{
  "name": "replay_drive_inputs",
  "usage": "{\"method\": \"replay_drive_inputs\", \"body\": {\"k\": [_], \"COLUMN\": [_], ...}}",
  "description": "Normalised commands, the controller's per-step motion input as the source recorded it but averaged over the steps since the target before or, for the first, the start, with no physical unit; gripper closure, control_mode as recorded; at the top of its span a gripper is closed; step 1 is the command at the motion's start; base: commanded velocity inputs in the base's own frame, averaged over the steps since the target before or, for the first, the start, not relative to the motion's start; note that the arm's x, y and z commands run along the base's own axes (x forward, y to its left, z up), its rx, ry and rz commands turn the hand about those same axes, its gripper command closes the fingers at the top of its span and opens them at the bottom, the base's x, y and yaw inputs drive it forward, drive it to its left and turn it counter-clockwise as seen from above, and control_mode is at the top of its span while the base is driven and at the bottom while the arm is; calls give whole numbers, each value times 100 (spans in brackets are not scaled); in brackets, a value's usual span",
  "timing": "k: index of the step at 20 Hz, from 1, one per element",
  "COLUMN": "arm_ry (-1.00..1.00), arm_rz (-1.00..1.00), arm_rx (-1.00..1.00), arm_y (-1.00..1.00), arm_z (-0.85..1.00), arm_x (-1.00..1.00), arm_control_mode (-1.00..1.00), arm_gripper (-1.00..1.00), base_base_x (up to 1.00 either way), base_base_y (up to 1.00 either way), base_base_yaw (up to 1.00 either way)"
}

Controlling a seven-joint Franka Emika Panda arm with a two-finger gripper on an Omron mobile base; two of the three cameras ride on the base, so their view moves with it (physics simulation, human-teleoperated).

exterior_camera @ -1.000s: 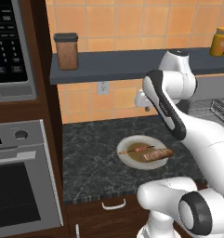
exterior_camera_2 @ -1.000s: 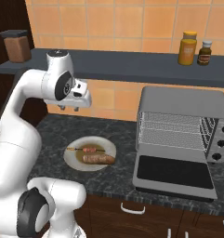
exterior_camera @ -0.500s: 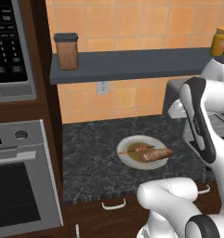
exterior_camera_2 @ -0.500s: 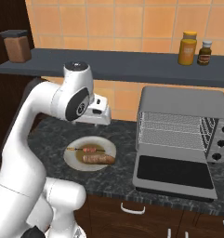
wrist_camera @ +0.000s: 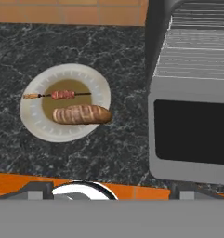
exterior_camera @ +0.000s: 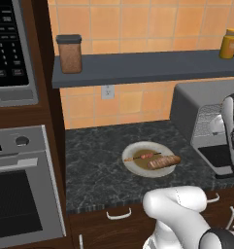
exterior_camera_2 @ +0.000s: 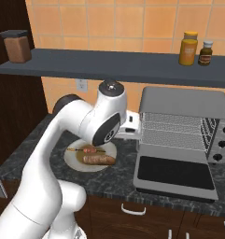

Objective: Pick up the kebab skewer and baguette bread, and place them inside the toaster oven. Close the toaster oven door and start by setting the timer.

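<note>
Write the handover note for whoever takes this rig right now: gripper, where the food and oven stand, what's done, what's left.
Gripper: open, holding nothing, up above the counter between plate and oven.
Skewer and bread: side by side on the white plate, left of the toaster oven.
Oven door: dropped fully open, rack bare.
Done: nothing loaded yet.
Left: pick up the skewer and the bread, place both inside, shut the door, set the timer.
</note>
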Motion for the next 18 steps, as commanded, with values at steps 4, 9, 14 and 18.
{"method": "replay_drive_inputs", "body": {"k": [4,9,14,18], "arm_ry": [-16,-27,-39,-43], "arm_rz": [0,0,-3,-5], "arm_rx": [0,0,0,0], "arm_y": [-63,-60,-59,-39], "arm_z": [-11,-5,0,0], "arm_x": [-12,0,18,29], "arm_control_mode": [-100,-100,-100,-100], "arm_gripper": [-100,-100,-100,-100], "base_base_x": [0,0,0,0], "base_base_y": [0,0,0,0], "base_base_yaw": [0,0,0,0]}}
